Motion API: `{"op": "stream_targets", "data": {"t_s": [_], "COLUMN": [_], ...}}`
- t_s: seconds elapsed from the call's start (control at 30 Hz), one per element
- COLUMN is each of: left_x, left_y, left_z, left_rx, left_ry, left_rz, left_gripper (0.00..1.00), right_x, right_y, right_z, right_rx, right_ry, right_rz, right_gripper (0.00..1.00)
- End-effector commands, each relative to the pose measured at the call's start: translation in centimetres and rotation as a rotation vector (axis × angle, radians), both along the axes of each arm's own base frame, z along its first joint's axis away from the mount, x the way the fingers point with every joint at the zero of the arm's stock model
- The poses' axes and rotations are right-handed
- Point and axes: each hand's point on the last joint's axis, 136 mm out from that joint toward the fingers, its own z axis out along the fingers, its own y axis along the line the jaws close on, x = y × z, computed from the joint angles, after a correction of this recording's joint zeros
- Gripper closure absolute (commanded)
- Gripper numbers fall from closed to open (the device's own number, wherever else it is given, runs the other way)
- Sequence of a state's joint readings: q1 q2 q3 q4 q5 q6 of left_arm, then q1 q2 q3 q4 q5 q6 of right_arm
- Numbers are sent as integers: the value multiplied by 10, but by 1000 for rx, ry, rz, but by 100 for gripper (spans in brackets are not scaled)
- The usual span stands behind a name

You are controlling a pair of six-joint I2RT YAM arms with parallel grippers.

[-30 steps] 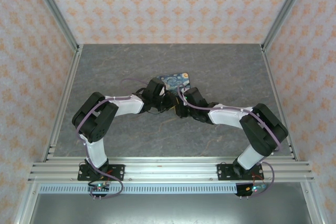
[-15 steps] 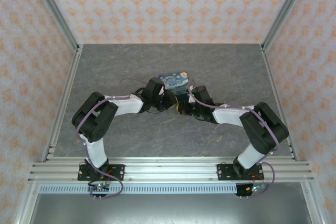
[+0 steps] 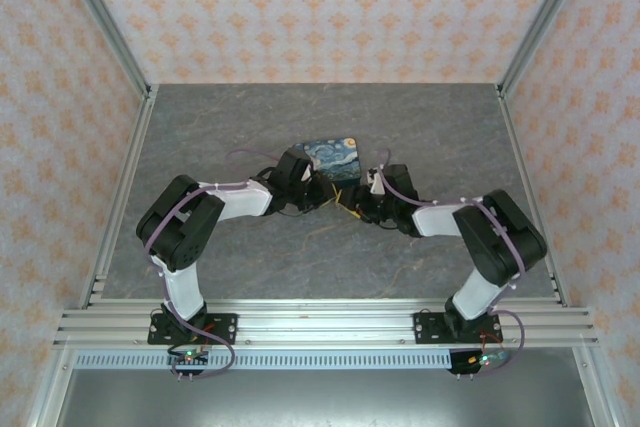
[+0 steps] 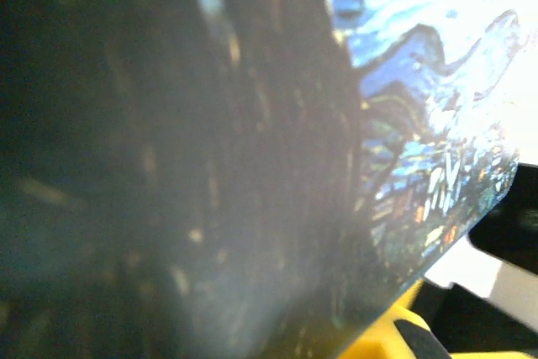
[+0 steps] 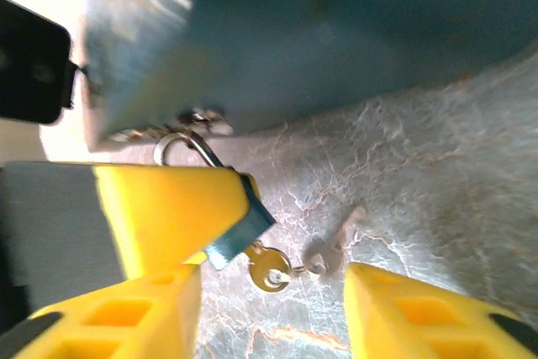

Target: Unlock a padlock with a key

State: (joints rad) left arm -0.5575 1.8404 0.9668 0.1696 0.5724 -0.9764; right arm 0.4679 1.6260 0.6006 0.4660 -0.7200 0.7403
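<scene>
Grips teal padlock [image 5: 244, 231] in clenched left hand [image 3: 322, 193], just below dark swirly box [image 5: 336, 31] crowding the view above. Holds right hand [image 5: 276, 296] released, straddling inserted key [image 5: 269, 273], over grey counter [image 5: 437, 191].

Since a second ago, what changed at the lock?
Right gripper backed off to the right, away from the box, and its jaws opened. The key sits free in the padlock. Left gripper stayed shut on the padlock; the box did not move.
</scene>
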Motion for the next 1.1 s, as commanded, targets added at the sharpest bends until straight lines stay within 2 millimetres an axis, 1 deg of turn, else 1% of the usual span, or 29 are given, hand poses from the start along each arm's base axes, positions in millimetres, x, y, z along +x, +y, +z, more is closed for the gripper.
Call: {"op": "stream_targets", "data": {"t_s": [0.0,0.03,0.07,0.13,0.23,0.3,0.37,0.4,0.5,0.73,0.9,1.07], "left_x": [-23,-24,-26,-29,-34,-36,-37,-37,-37,-34,-25,-17], "left_y": [-3,-1,0,-1,-3,-4,-3,-3,1,16,34,49], "left_z": [-5,-7,-9,-11,-12,-12,-9,-6,5,39,64,75], "left_rx": [32,43,51,59,67,74,76,71,82,127,186,236], "left_ry": [46,48,53,59,62,61,55,49,25,-50,-115,-145], "left_rz": [-73,-75,-79,-87,-96,-96,-94,-91,-86,-71,-36,5], "left_gripper": [100,99,95,89,71,56,46,43,36,27,20,18], "right_x": [9,9,8,6,9,10,12,12,12,19,35,57], "right_y": [-29,-36,-40,-41,-40,-37,-34,-32,-27,-13,-4,-7], "right_z": [19,19,18,18,21,23,24,25,25,27,33,35], "right_rx": [-68,-82,-94,-93,-65,-41,-24,-18,-10,0,0,-93], "right_ry": [-108,-112,-112,-110,-107,-104,-100,-99,-95,-104,-126,-168], "right_rz": [-94,-118,-131,-142,-158,-161,-158,-154,-142,-126,-125,-150], "right_gripper": [46,45,44,43,43,43,43,43,43,43,43,43]}}
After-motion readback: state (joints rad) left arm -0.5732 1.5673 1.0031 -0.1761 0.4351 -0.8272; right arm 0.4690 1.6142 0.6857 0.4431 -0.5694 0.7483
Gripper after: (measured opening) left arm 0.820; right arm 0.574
